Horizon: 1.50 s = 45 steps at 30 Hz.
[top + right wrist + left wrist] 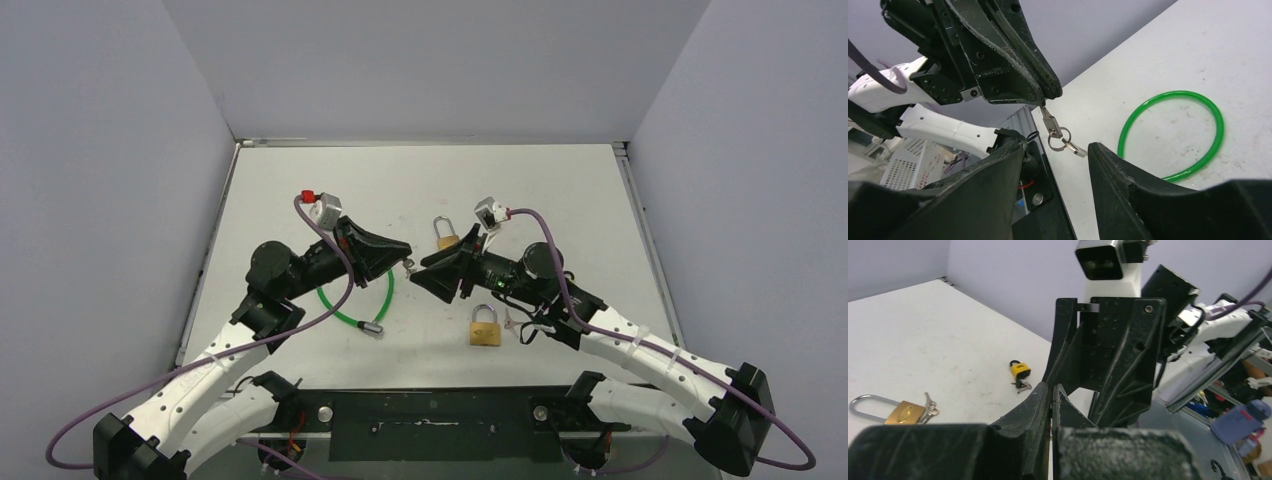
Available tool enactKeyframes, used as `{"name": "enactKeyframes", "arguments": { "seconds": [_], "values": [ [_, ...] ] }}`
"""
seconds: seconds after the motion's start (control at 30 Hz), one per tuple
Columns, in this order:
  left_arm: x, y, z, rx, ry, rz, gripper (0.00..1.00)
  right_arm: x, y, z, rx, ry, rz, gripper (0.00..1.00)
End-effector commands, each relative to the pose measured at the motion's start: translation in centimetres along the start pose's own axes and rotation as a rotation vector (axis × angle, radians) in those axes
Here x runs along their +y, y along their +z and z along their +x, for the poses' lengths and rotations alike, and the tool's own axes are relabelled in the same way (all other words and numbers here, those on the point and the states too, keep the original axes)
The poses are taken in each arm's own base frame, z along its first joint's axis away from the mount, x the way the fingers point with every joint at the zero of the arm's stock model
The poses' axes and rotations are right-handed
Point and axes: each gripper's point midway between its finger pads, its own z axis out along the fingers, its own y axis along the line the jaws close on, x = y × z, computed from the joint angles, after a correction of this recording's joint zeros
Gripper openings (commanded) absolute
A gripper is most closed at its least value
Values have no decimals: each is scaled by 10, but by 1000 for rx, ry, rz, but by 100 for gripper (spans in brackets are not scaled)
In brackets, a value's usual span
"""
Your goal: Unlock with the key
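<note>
My left gripper (403, 255) is shut on a small silver key (1048, 120). A key ring (1058, 137) with a second key (1076, 148) hangs from it above the table. My right gripper (1057, 146) is open, tip to tip with the left one (1045, 90), and the hanging keys sit just in front of its gap. In the top view the right gripper (421, 275) nearly touches the left. A brass padlock (444, 236) lies just behind the grippers, and another (485, 329) with keys (518, 326) lies under the right arm. In the left wrist view my jaws (1051, 388) are pressed together.
A green ring (355, 302) with a metal clasp lies on the white table (560, 190) under the left arm, and it also shows in the right wrist view (1215, 112). The left wrist view shows a brass padlock (902, 411) with keys and a small yellow padlock (1019, 370).
</note>
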Motion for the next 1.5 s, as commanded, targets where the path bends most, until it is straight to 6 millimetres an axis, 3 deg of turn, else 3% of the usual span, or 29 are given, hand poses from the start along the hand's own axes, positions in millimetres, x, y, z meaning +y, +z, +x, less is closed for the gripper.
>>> {"name": "enactKeyframes", "arguments": {
  "seconds": [0.0, 0.13, 0.27, 0.47, 0.7, 0.73, 0.83, 0.97, 1.07, 1.13, 1.23, 1.3, 1.47],
  "values": [
    [-43, 0, -19, -15, -10, 187, 0, 38, -3, -21, -92, -15, -196, 48],
    [-48, -2, -20, -13, -34, 206, 0, 49, -8, -26, -129, 1, -255, 44],
    [-50, -2, -18, -9, -73, 216, 0, 46, -7, -23, -125, 14, -244, 43],
    [-52, -3, -17, -23, -101, 227, 0, 48, -9, -23, -135, 35, -262, 20],
    [-54, -3, -15, -44, -151, 257, 0, 46, -7, -24, -151, 36, -253, 26],
    [-56, -4, -15, -54, -159, 269, 0, 45, -7, -24, -151, 33, -254, 23],
    [-59, -7, -18, -98, -185, 289, 0, 49, -5, -19, -125, 22, -285, 0],
    [-55, -7, -20, -116, -194, 268, 0, 48, -7, -15, -125, 29, -289, 0],
    [-51, -6, -20, -128, -200, 253, 0, 45, -7, -13, -116, 30, -273, 15],
    [-50, -6, -20, -135, -207, 248, 0, 43, -6, -11, -111, 38, -268, 18],
    [-47, -5, -20, -144, -214, 233, 0, 44, -4, -9, -104, 50, -283, 11],
    [-46, -5, -20, -143, -216, 228, 0, 46, -3, -9, -104, 61, -299, 0],
    [-41, -5, -18, -148, -233, 203, 2, 43, -4, -11, -116, 59, -287, 0]
  ]
}}
